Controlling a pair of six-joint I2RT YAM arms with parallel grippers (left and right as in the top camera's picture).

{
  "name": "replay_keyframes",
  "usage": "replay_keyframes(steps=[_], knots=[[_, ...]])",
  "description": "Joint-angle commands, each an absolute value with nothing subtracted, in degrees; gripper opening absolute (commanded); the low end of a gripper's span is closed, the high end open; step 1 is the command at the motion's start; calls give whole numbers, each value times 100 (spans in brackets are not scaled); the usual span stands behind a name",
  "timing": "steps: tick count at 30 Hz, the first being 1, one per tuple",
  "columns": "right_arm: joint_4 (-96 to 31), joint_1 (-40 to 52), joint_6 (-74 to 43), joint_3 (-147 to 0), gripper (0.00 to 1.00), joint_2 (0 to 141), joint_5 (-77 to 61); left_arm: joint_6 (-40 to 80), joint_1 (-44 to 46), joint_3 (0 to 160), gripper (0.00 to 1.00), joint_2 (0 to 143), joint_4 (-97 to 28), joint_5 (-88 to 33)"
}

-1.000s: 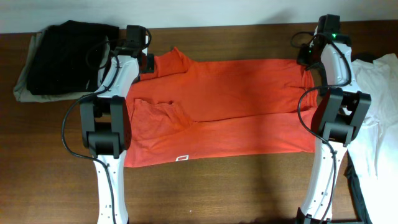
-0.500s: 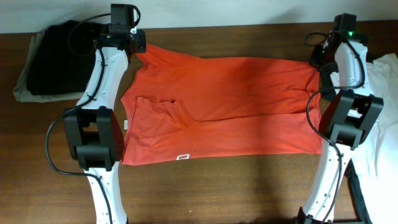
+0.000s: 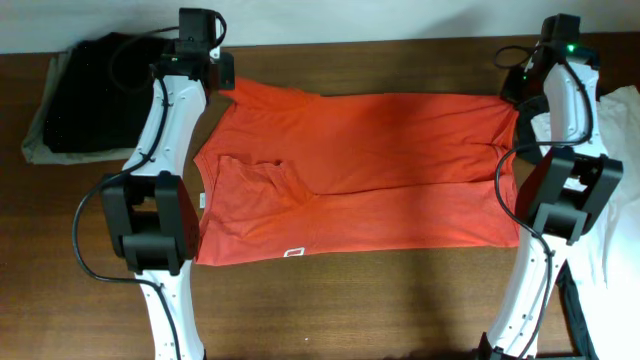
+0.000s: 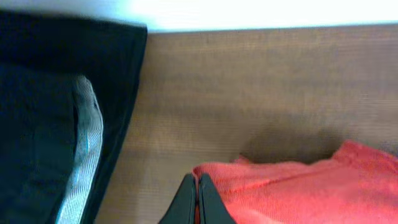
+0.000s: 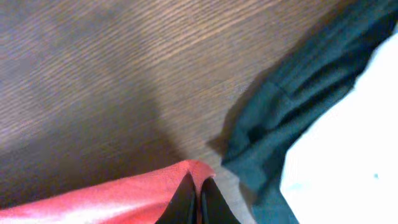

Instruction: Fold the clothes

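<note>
Brown desk is carrying a dark pile at the left. The left pincer is pinching one far corner of the red shirt, in the middle with its far edge lifted, and the right pincer is pinching the other. Folding seems to be only starting.

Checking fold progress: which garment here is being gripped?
The orange T-shirt, far corners pinched by the left fingers and right fingers; the black pile and white garment lie free.

White garment runs off the overhead view's right edge. The hem label on the orange T-shirt is too small to read, and the shirt's far corners are hidden beneath the left arm and right arm.
</note>
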State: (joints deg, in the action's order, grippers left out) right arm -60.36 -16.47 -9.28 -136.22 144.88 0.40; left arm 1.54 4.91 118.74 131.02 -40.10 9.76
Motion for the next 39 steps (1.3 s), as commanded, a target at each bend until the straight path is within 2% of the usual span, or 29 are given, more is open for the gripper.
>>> replay_keyframes(steps=[1, 10, 15, 22, 39], knots=[[-6287, -1658, -1160, -13607, 4, 14116, 196, 215, 445, 11944, 1, 12621, -4447, 1076], [-7026, -1658, -1251, -13607, 4, 13603, 193, 384, 445, 11944, 1, 12145, -5404, 1063], [-7644, -1651, -1256, -13607, 4, 13469, 71, 386, 445, 11942, 1, 12127, -6263, 510], [-8414, -1658, -1404, -13607, 4, 13270, 62, 384, 410, 11942, 0, 12125, -7491, 545], [-9727, -1865, -1535, -13607, 4, 12739, 217, 456, 73, 11942, 0, 12110, -9102, 624]])
